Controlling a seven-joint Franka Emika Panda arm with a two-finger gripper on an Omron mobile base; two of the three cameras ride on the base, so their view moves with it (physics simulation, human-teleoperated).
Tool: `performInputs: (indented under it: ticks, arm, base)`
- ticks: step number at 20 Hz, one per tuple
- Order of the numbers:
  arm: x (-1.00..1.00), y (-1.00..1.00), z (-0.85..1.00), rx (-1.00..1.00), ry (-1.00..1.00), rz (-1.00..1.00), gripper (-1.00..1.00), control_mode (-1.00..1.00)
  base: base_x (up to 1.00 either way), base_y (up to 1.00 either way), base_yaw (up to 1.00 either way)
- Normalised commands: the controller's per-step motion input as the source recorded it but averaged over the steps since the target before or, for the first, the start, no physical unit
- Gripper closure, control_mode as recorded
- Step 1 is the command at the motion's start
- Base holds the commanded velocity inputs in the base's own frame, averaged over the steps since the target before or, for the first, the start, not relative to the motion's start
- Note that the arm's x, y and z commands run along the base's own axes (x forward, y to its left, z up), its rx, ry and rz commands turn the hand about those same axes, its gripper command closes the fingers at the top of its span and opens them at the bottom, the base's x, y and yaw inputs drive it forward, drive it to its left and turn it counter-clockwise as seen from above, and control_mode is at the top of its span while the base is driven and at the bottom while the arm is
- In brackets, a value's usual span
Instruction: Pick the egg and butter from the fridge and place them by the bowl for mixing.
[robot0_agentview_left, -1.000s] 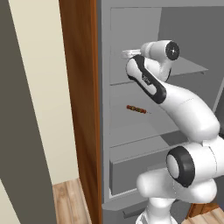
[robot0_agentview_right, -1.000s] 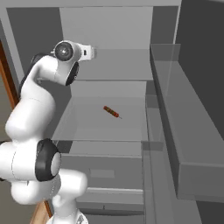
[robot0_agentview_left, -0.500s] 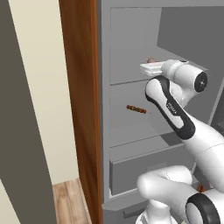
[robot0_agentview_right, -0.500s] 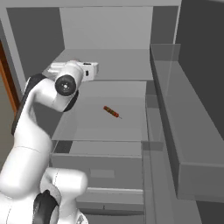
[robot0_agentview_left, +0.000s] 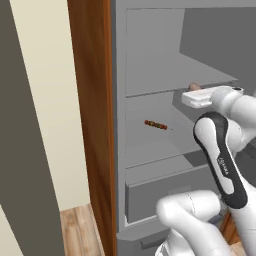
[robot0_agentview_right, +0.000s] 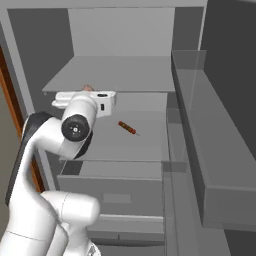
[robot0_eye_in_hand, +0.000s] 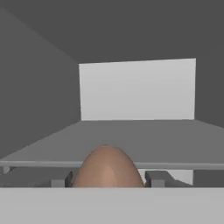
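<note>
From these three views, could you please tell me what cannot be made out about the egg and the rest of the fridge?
- Egg, hand view: its lower part is cut off at the bottom edge.
- Egg, right base view: only a sliver shows above the white hand.
- Gripper: fingertips show on either side of the egg, but contact cannot be confirmed.
- Small dark stick on the fridge shelf: too small to identify.

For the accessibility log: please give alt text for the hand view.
A brown egg sits between the end effector fingertips, close to the camera. Beyond it a grey fridge shelf runs to a pale back wall.
</note>
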Motion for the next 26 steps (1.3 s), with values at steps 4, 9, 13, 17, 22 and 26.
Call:
performInputs:
  ticks: [4,9,13,17,22,26]
  arm:
    - [-1.00,-0.25,-0.19,-0.09,0.22,0.00,1.00,-1.00]
    - [-1.00,-0.02,-0.01,-0.19,0.33,0.00,1.00,-1.00]
    - [-1.00,0.05,-0.02,-0.27,0.22,0.00,1.00,-1.00]
    - [-1.00,0.03,-0.01,-0.24,0.20,0.00,1.00,-1.00]
    - [-0.43,0.00,0.00,-0.07,0.05,0.00,1.00,-1.00]
    - [-0.04,0.00,0.00,0.00,0.00,0.00,1.00,1.00]
  base:
    - [0.00,0.00,0.00]
    - [0.00,0.00,0.00]
    - [0.00,0.00,0.00]
    - [0.00,0.00,0.00]
    - [0.00,0.00,0.00]
    - [-0.39,0.20,0.10]
